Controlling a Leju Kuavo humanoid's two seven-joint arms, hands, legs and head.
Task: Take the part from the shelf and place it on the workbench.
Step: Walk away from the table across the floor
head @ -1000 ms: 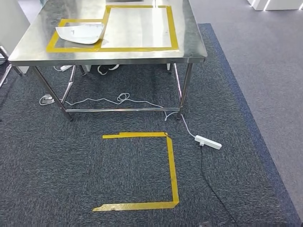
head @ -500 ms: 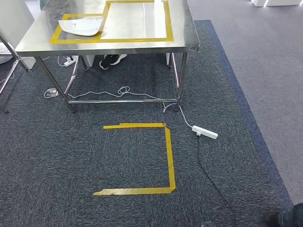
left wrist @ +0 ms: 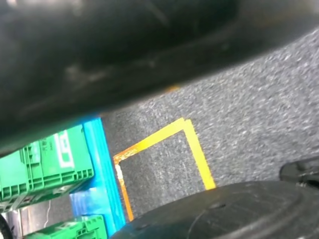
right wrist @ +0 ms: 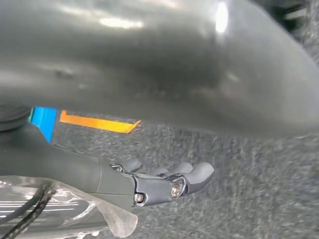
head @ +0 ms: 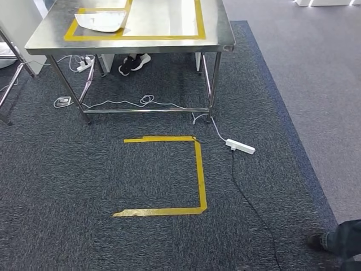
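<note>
Part on the bench, robot standing off on the carpet.

In the head view, the white part lies at eleven o'clock on the steel workbench, inside the yellow tape outline; floor tape sits near centre, a power strip at three o'clock. The right hand hangs empty, fingers loosely extended; the left hand's state cannot be told. The placing step looks done, so the next move likely calls for turning toward the shelf.
</note>
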